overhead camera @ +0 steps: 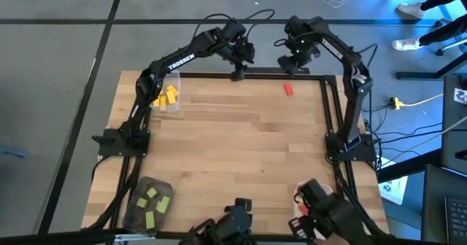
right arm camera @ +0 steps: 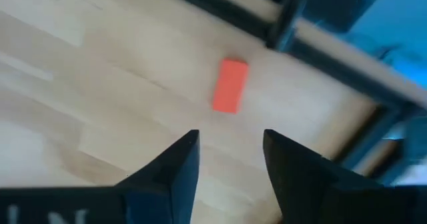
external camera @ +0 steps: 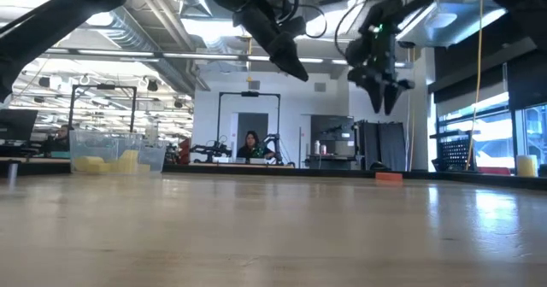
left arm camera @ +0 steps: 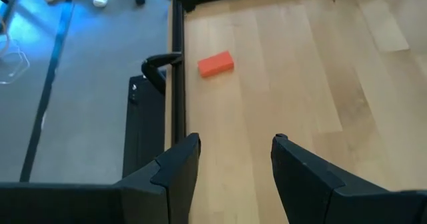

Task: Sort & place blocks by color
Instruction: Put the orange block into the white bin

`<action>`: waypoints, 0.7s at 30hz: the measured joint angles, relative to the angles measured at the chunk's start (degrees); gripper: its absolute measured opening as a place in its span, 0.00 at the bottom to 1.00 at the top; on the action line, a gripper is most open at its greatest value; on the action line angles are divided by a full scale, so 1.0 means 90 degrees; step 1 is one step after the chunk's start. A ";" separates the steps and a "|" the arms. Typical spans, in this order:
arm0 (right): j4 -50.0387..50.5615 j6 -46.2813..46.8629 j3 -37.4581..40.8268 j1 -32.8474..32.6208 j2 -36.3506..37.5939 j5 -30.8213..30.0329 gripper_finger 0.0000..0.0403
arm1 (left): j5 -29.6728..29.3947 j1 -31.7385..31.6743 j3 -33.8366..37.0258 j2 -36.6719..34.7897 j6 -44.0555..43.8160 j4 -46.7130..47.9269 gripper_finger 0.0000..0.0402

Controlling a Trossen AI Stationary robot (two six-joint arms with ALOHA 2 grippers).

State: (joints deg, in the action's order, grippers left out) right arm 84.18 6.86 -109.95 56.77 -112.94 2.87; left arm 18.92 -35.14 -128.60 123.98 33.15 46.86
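Block in play: we see one red block (overhead camera: 288, 89), a short flat rectangular piece, lying on bare wood near the table's far edge, right of centre.
Sorted blocks: we note yellow blocks (overhead camera: 167, 96) in a clear tray (overhead camera: 177, 105) at far left and light green blocks (overhead camera: 154, 202) in a dark tray (overhead camera: 137, 216) at near left.
Right gripper (right arm camera: 230, 147): fingers parted partway, empty, raised just beyond the red block.
Left gripper (left arm camera: 235, 154): fingers parted partway, empty, raised over the far edge.
View differences: only the low view shows the room behind, with a seated person (external camera: 251, 144).
Surfaces: wooden plank table (overhead camera: 241, 157), black metal frame rail (overhead camera: 219, 74).
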 joint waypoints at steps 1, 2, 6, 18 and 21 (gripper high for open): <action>0.0000 0.0050 -0.0002 0.0038 -0.0137 0.0192 0.42 | 0.0000 0.0000 0.0000 0.0000 0.0000 0.0058 0.44; -0.0007 0.0057 -0.0002 0.0065 -0.0269 0.0314 0.42 | 0.0000 0.0000 0.0000 0.0000 0.0000 0.0117 0.44; -0.0010 0.0044 -0.0002 0.0141 -0.0760 0.0264 0.42 | -0.0001 0.0000 0.0000 0.0002 0.0000 0.0272 0.44; 0.0010 -0.0034 -0.0002 0.0151 -0.1956 0.0240 0.42 | -0.0005 0.0000 0.0000 0.0002 0.0000 0.0412 0.44; 0.0010 -0.0153 -0.0002 0.0151 -0.2168 0.0202 0.42 | -0.0005 0.0000 0.0000 0.0002 0.0000 0.0411 0.44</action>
State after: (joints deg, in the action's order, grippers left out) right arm 84.27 5.48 -109.97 58.13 -132.45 4.69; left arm 18.87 -35.14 -128.60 124.01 33.15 50.56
